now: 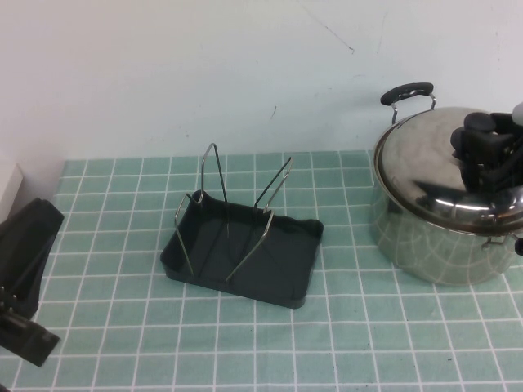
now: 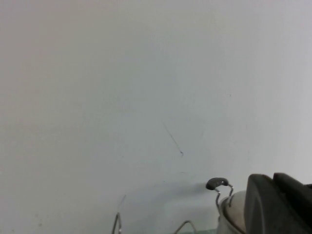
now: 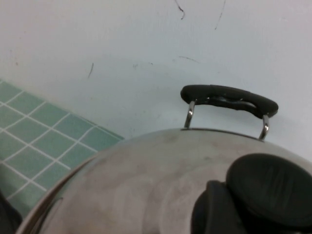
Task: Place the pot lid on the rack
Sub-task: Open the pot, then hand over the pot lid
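The pot lid, shiny domed steel, sits on the deep steel pot at the table's right. My right gripper is over the lid's centre, shut on its black knob; one finger presses against the knob above the lid's dome. The rack, a dark grey tray with bent wire dividers, stands empty at the table's middle, left of the pot. My left gripper is at the near left, high, apart from everything; it also shows in the left wrist view.
The pot's black far handle rises behind the lid and shows in the right wrist view and the left wrist view. A white wall stands close behind. The green tiled cloth covers the table.
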You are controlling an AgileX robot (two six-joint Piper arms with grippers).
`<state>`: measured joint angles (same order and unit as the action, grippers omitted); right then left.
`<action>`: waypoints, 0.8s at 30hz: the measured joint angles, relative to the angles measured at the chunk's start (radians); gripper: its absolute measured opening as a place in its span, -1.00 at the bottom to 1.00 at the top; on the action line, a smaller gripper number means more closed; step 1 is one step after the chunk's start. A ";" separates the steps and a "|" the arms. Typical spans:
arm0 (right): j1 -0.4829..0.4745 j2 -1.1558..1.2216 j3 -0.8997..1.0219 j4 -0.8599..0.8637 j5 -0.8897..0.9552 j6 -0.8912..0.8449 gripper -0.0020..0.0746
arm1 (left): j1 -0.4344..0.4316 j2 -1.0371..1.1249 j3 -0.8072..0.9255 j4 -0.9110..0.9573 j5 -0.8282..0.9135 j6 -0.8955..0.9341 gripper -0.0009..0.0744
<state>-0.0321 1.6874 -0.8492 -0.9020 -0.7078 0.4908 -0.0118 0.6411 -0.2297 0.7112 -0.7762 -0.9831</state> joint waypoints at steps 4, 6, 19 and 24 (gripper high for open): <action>0.000 0.000 0.000 0.002 -0.044 -0.013 -0.03 | 0.000 0.000 0.000 0.002 -0.010 -0.179 -0.98; 0.000 -0.011 0.000 0.007 -0.052 -0.032 -0.03 | 0.000 0.000 0.000 0.002 -0.037 -0.296 -0.98; 0.022 -0.242 0.000 0.071 -0.317 -0.034 -0.03 | 0.000 0.000 0.000 0.020 -0.246 -1.136 0.52; 0.155 -0.310 0.000 -0.014 -0.412 0.095 -0.03 | 0.000 0.000 0.000 0.062 -0.290 -1.379 0.83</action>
<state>0.1230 1.3776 -0.8492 -0.9158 -1.1199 0.5857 -0.0118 0.6411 -0.2297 0.7736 -1.0660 -2.3618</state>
